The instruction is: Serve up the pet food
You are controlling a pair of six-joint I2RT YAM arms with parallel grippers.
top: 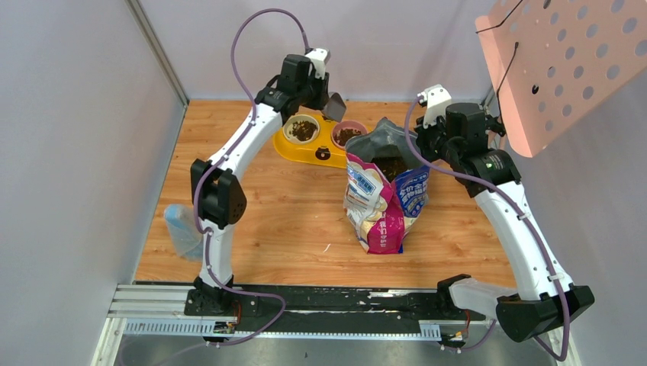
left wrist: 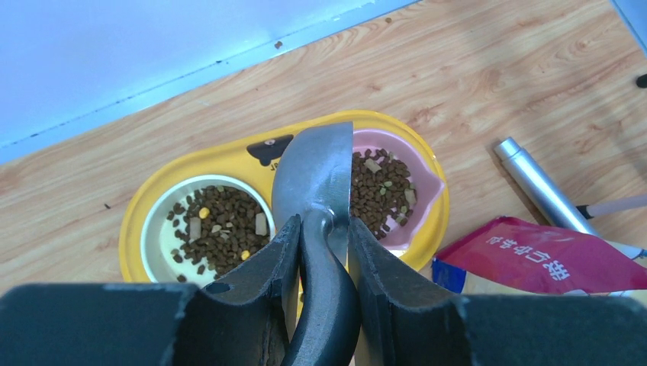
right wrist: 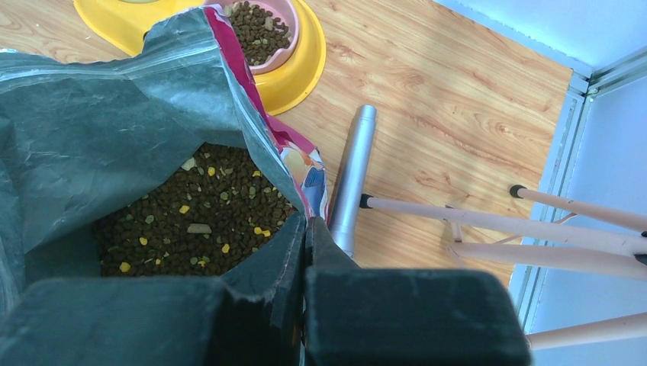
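Note:
Dark brown pet food [right wrist: 194, 213] fills the open printed bag [top: 381, 200]. More pet food lies in the white bowl [left wrist: 217, 225] and the pink bowl [left wrist: 379, 191] of the yellow double feeder [left wrist: 439, 206]. My left gripper [left wrist: 324, 236] is shut on the handle of the grey metal scoop [left wrist: 317, 171], which hangs over the divide between the two bowls. My right gripper [right wrist: 307, 225] is shut on the bag's rim [right wrist: 294, 164], holding the mouth open. In the top view the left gripper [top: 324, 103] is above the feeder [top: 294, 149] and the right gripper [top: 416, 141] is at the bag's top.
A silver metal tube [right wrist: 352, 175] lies on the wooden floor right of the bag. Pale pink rods [right wrist: 496, 223] and a pink perforated board [top: 561, 65] stand at the right. A blue plastic item [top: 181, 231] lies at the left edge. Walls close in the sides.

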